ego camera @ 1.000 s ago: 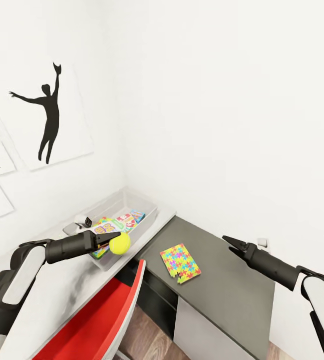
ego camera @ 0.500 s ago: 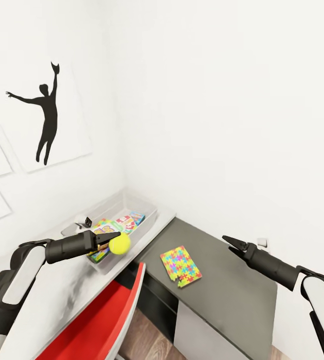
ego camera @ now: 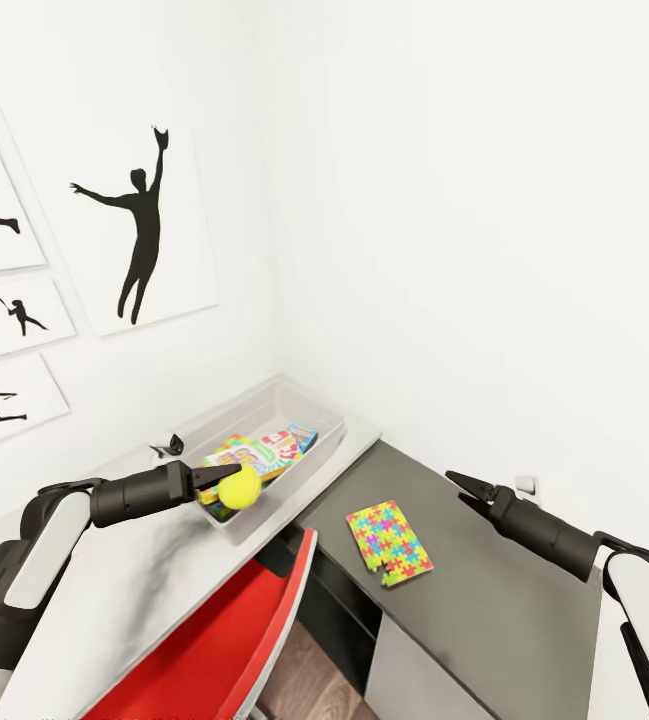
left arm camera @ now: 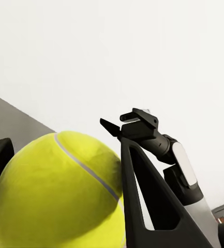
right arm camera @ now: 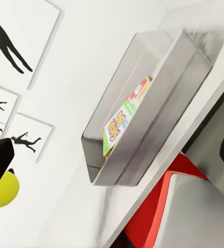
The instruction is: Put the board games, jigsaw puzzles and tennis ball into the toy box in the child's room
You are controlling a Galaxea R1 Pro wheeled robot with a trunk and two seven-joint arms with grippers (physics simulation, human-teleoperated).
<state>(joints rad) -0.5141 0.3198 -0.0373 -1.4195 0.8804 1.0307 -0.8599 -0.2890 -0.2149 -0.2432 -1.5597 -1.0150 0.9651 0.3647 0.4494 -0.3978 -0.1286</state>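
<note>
Left fingers: clamped on the ball (ego camera: 239, 488), one dark finger (left arm camera: 143, 196) pressed to its side; left gripper (ego camera: 226, 478) hangs over the near end of the bin (ego camera: 294, 480).
Ball: yellow-green, white seam curving across it in the left wrist view (left arm camera: 60, 191).
Bin: on the pale table (ego camera: 154, 570), long axis running from near left to far right toward the wall corner; head view shows game boxes (ego camera: 264, 455) lying tilted inside.
Right wrist view: bin (right arm camera: 158, 103) seen from its side, a lettered box (right arm camera: 123, 121) leaning on the inner wall, ball (right arm camera: 0, 191) at the edge.
Puzzle: mosaic sheet (ego camera: 389, 542) flat on the dark cabinet (ego camera: 504, 610), long axis angled away from the bin, well apart from it.
Right fingers: spread wide, tips far apart, nothing between them; right gripper (ego camera: 454, 479) hovers above the cabinet.
</note>
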